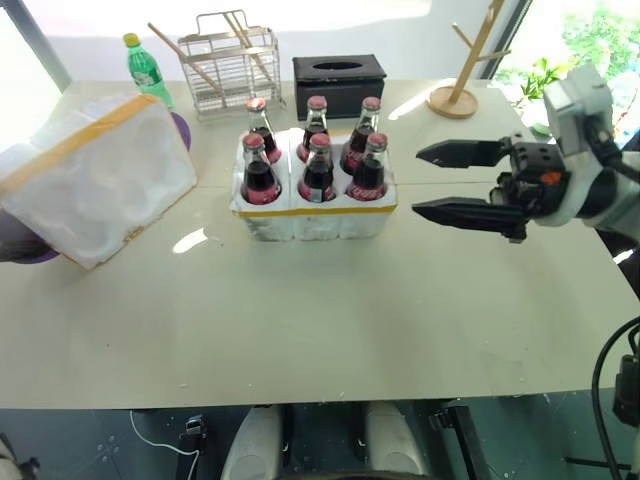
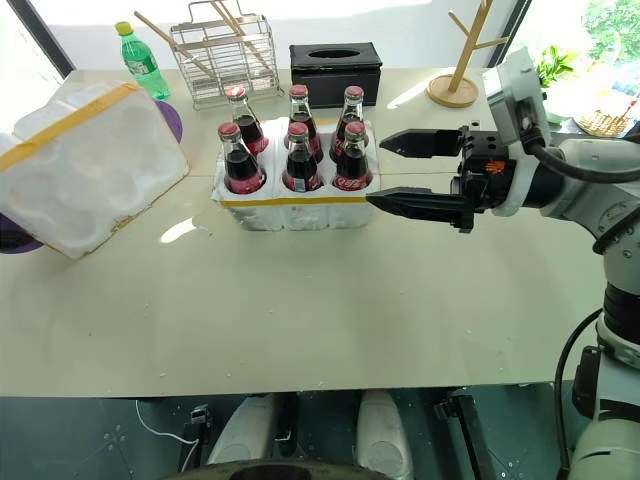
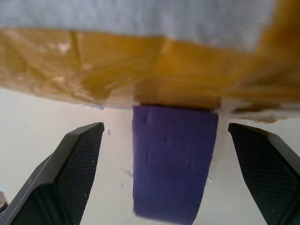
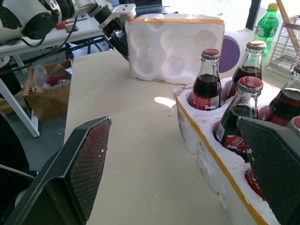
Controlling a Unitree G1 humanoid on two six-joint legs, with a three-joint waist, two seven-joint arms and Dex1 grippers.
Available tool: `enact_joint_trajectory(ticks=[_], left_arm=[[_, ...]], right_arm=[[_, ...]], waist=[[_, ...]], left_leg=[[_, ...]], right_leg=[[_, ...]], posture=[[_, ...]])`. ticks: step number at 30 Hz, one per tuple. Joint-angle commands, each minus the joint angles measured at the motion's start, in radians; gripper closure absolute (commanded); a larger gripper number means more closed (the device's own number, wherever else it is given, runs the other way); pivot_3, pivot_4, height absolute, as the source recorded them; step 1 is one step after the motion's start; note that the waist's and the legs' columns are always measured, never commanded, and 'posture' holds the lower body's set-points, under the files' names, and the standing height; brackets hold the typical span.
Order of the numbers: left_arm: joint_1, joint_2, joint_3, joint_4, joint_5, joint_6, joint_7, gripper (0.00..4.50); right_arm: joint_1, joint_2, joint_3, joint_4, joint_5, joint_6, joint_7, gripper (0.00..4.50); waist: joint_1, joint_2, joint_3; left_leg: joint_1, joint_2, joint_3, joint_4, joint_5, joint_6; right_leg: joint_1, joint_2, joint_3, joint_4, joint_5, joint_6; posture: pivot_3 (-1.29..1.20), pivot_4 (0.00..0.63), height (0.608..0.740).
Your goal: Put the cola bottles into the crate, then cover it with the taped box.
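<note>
Cola bottles (image 1: 318,152) all sit in the crate (image 1: 315,215). Right gripper (image 1: 428,182) is wide open beside it, holding nothing. Left gripper (image 3: 164,173) is wide open by the taped box (image 1: 95,175).

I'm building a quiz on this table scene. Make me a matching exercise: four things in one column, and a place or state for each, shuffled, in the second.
Things
1. cola bottles
2. taped box
3. green plastic bottle
4. right end effector

Places or states
A. tilted, at the table's left edge
B. open, beside the crate
C. standing in the crate's wells
D. upright, next to the wire rack

Pairs: 1-C, 2-A, 3-D, 4-B
</note>
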Motion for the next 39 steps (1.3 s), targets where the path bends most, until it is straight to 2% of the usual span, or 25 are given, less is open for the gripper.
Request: enact_joint_trajectory(ticks=[1,3,7,13,19,22,25,28,31,35,39], left_arm=[[-0.018,0.0,-0.004,0.006,0.017,0.011,-0.005,1.22],[-0.021,-0.007,-0.003,0.007,0.019,0.012,-0.003,2.33],[-0.021,-0.015,-0.004,0.006,0.024,0.01,-0.006,4.12],[0.0,-0.015,0.015,-0.002,0.008,-0.026,0.03,4.16],[-0.03,-0.023,0.075,-0.042,-0.028,-0.132,0.258,4.16],[-0.038,-0.048,0.106,-0.11,-0.061,-0.229,0.312,4.16],[-0.009,-0.09,0.14,-0.242,-0.112,-0.289,0.325,4.16],[0.039,-0.153,0.187,-0.486,-0.178,-0.281,0.371,4.16],[0.055,-0.218,0.196,-0.718,-0.166,-0.32,0.481,4.16],[0.033,-0.287,0.142,-0.904,-0.061,-0.366,0.618,4.16],[0.036,-0.312,0.041,-0.985,0.117,-0.405,0.709,4.16]], right_arm=[[-0.012,-0.035,-0.038,-0.023,0.02,-0.01,0.008,0.0],[-0.012,-0.044,-0.039,-0.018,0.034,0.0,0.013,0.0],[-0.012,-0.059,-0.038,-0.005,0.062,0.034,0.011,0.0],[0.014,-0.05,-0.023,-0.028,0.009,-0.031,-0.005,0.0],[0.08,-0.091,-0.039,-0.033,0.019,-0.009,0.023,0.0],[0.106,-0.097,-0.056,-0.046,-0.011,-0.047,0.011,0.0],[0.113,-0.092,-0.062,-0.043,-0.031,-0.061,-0.019,0.0],[0.13,-0.102,-0.078,-0.046,-0.018,-0.058,-0.015,0.0],[0.163,-0.122,-0.095,-0.048,-0.017,-0.054,-0.001,0.0],[0.21,-0.136,-0.131,-0.047,-0.001,-0.048,0.007,0.0],[0.233,-0.12,-0.167,-0.051,0.023,-0.035,-0.03,0.0]], waist=[[0.001,0.0,0.0],[0.002,0.0,0.0],[0.003,0.0,0.0],[0.003,0.0,0.0],[0.003,0.0,0.0],[0.004,-0.001,0.0],[0.006,-0.001,0.0],[0.005,-0.001,0.0],[0.005,-0.001,0.0],[0.002,-0.001,0.0],[0.001,0.0,-0.001]], left_leg=[[0.0,0.0,0.0,0.0,0.0,0.0],[0.0,0.0,0.0,0.0,0.0,0.0],[0.0,0.0,0.0,0.001,0.0,0.0],[0.001,0.001,0.0,0.001,0.0,0.0],[0.001,0.001,0.0,0.001,0.0,-0.001],[0.0,0.001,-0.001,0.001,0.0,-0.001],[0.0,0.001,-0.001,0.001,0.0,-0.001],[0.0,0.001,-0.001,0.001,0.0,-0.001],[-0.001,0.001,-0.001,0.001,0.0,-0.001],[-0.002,0.001,-0.001,0.001,0.001,-0.001],[-0.001,0.001,0.0,0.001,0.001,-0.001]], right_leg=[[0.0,0.0,0.0,0.0,0.0,0.0],[0.0,0.0,0.0,0.0,0.0,0.0],[0.0,0.0,0.0,0.0,0.0,0.0],[0.0,0.0,0.0,0.0,0.0,0.0],[0.0,0.0,0.0,0.0,0.0,0.0],[0.0,0.0,0.0,0.0,0.0,0.0],[0.0,0.0,0.0,0.0,0.0,0.0],[0.0,-0.001,0.0,0.0,0.0,0.0],[0.0,-0.001,0.0,0.0,0.0,0.0],[-0.001,0.0,0.0,0.0,0.001,0.001],[-0.001,0.0,0.0,0.0,0.001,0.001]], posture=[[0.0,0.15,0.74],[0.0,0.15,0.74],[0.0,0.15,0.74],[0.0,0.15,0.74],[0.0,0.15,0.74],[0.0,0.15,0.74],[0.0,0.15,0.74],[0.0,0.15,0.74],[0.0,0.15,0.74],[0.0,0.15,0.74],[0.0,0.15,0.74]])
